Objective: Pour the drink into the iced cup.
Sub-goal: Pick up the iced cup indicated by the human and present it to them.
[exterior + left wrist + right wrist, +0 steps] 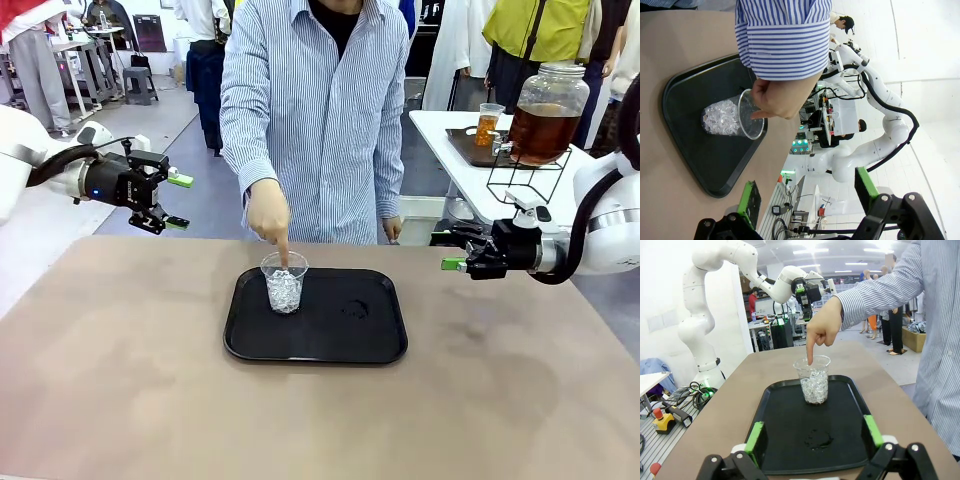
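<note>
The iced cup [284, 288], clear plastic and partly full of ice, stands at the left of a black tray [380, 345]. A person's hand [268, 213] points an index finger down into it. The amber-brown drink fills a glass jar [545, 120] on a wire stand at the back right, with a small cup of orange-tinted liquid [488, 125] beside it. My left gripper [170, 201] hovers open, left of the person. My right gripper [446, 251] hovers open, right of the tray. Only the right wrist view faces the cup [732, 119] [815, 380] between open, empty fingers [747, 205] [755, 437].
The jar's stand rests on a white side table [440, 125] beyond the brown table's far right corner. A small wet patch [355, 308] marks the tray's right half. The person stands at the far edge, just behind the tray.
</note>
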{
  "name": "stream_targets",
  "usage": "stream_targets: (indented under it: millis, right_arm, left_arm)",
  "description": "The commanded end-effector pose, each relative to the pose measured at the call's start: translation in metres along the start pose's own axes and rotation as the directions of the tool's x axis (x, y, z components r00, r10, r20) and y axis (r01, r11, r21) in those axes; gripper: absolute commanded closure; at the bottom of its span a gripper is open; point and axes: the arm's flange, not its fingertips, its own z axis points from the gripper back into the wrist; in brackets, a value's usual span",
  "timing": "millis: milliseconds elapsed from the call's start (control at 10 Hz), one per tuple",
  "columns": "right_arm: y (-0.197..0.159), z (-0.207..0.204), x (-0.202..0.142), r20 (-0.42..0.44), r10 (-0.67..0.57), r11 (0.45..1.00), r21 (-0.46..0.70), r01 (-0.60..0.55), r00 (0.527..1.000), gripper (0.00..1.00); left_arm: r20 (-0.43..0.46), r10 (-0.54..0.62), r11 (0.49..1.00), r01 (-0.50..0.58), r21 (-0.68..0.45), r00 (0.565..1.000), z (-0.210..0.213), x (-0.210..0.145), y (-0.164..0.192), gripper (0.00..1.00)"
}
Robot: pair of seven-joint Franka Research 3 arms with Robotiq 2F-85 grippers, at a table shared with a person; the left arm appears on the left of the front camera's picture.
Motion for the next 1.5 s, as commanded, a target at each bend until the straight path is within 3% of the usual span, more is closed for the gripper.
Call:
stream_targets:
  millis: [0, 400, 600, 700, 800, 1100, 1200, 1300, 1400]
  right_arm:
    - [-0.002, -0.002, 0.003, -0.005, 0.001, 1.000, 0.002, -0.001, 1.000, 0.00]
    - [-0.002, -0.002, 0.003, -0.005, 0.001, 1.000, 0.002, -0.001, 1.000, 0.00]
    - [-0.002, -0.002, 0.003, -0.005, 0.001, 1.000, 0.002, -0.001, 1.000, 0.00]
    - [-0.002, -0.002, 0.003, -0.005, 0.001, 1.000, 0.002, -0.001, 1.000, 0.00]
    - [-0.002, -0.002, 0.003, -0.005, 0.001, 1.000, 0.002, -0.001, 1.000, 0.00]
    - [-0.002, -0.002, 0.003, -0.005, 0.001, 1.000, 0.002, -0.001, 1.000, 0.00]
    - [-0.002, -0.002, 0.003, -0.005, 0.001, 1.000, 0.002, -0.001, 1.000, 0.00]
    - [-0.002, -0.002, 0.003, -0.005, 0.001, 1.000, 0.002, -0.001, 1.000, 0.00]
    - [-0.002, -0.002, 0.003, -0.005, 0.001, 1.000, 0.002, -0.001, 1.000, 0.00]
  left_arm:
    - [-0.002, -0.005, 1.000, 0.005, 0.001, 1.000, 0.000, 0.000, -0.002, 0.00]
    - [0.000, 0.000, 1.000, 0.000, 0.000, 1.000, 0.000, 0.000, 0.000, 0.00]
    - [-0.030, -0.199, 0.979, 0.198, -0.047, 0.979, 0.002, 0.000, -0.004, 0.00]
    - [0.000, -0.308, 0.951, 0.308, -0.027, 0.951, 0.002, -0.002, -0.003, 0.00]
    - [0.022, -0.458, 0.889, 0.458, -0.007, 0.889, 0.000, -0.006, 0.000, 0.00]
    - [0.100, -0.658, 0.753, 0.654, 0.079, 0.746, -0.005, -0.021, 0.006, 0.00]
    - [0.078, -0.670, 0.743, 0.665, 0.075, 0.739, -0.006, -0.024, 0.005, 0.00]
    - [0.060, -0.610, 0.792, 0.607, 0.060, 0.790, 0.003, -0.006, 0.003, 0.00]
    - [0.060, -0.610, 0.792, 0.607, 0.060, 0.790, 0.003, -0.006, 0.003, 0.00]
